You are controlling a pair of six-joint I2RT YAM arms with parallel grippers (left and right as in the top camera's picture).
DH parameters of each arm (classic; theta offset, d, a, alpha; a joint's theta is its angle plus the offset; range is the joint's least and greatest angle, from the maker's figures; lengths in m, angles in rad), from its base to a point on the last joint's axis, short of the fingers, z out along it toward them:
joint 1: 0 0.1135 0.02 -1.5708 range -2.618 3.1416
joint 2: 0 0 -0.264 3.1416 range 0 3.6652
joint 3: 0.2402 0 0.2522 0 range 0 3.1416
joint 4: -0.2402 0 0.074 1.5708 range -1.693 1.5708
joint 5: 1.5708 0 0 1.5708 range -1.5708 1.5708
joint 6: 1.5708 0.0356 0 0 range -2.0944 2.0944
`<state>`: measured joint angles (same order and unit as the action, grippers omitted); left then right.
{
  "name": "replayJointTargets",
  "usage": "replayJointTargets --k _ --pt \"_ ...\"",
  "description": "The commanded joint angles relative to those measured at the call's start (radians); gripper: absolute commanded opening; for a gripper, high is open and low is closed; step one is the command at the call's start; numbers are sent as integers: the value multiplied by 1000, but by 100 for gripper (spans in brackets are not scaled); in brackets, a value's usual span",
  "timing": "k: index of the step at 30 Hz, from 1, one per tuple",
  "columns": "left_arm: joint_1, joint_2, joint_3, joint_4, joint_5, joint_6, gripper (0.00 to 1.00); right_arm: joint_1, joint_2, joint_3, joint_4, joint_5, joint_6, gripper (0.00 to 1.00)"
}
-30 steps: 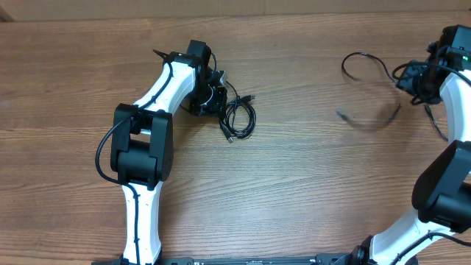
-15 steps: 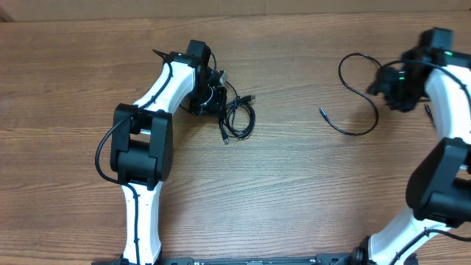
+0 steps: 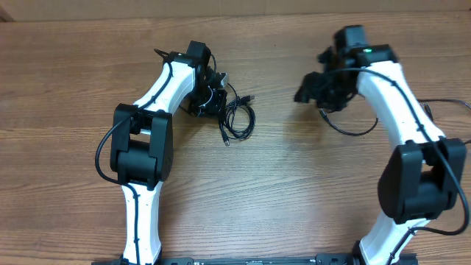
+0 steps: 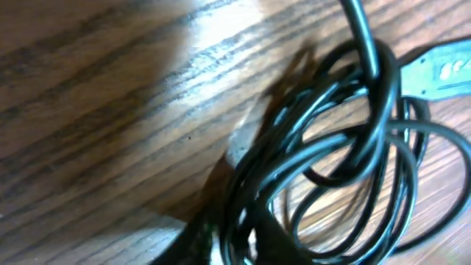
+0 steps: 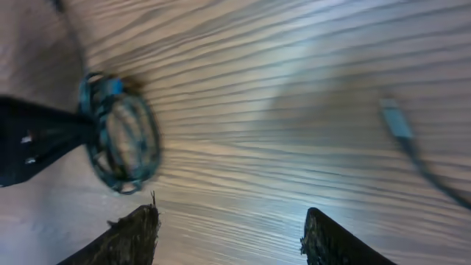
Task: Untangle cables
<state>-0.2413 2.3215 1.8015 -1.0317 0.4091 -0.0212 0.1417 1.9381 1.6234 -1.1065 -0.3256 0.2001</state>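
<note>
Patience seemed the key to the step in hand: the right gripper (image 3: 305, 91), its jaws apart and empty, would do best to settle on one outer loop or the free plug (image 4: 441, 70) of the knotted cables (image 3: 237, 119) and draw it gently rightward while the left gripper (image 3: 212, 99) pinned the rest. Whether the left gripper was clamped on the knot could not be told. The knot lay on the tabletop (image 3: 294, 191) left of centre, thin glossy black loops crossing one another. One separate strand (image 3: 352, 131) curved beneath the right arm.

Both arms (image 3: 157, 94) are white, with black joints (image 3: 141, 151) and wiring (image 3: 98, 156).
</note>
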Motion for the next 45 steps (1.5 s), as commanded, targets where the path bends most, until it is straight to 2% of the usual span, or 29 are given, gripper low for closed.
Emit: replayJointTargets --k 1,7,14,19,24,29,34,37,45 --pt "5 18 14 -5 -20 22 30 70 26 12 29 -9 40 63" --pt "6 18 14 -5 -24 22 34 184 91 12 105 -3 88 59" --pt "6 18 14 -4 -24 22 33 252 167 12 193 34 124 52" --pt "5 18 14 12 -25 22 29 258 174 12 204 112 168 52" --pt "3 18 14 25 -24 21 19 258 174 12 204 112 168 52" --pt "3 -6 31 6 -1 23 17 258 174 12 205 113 167 52" --pt "-5 -60 31 3 -8 18 19 258 174 12 205 116 167 52" --pt "-22 -62 31 -10 -63 -6 20 258 174 12 205 116 167 52" --pt "-111 -61 31 -12 -338 -117 13 258 174 12 212 116 167 52"
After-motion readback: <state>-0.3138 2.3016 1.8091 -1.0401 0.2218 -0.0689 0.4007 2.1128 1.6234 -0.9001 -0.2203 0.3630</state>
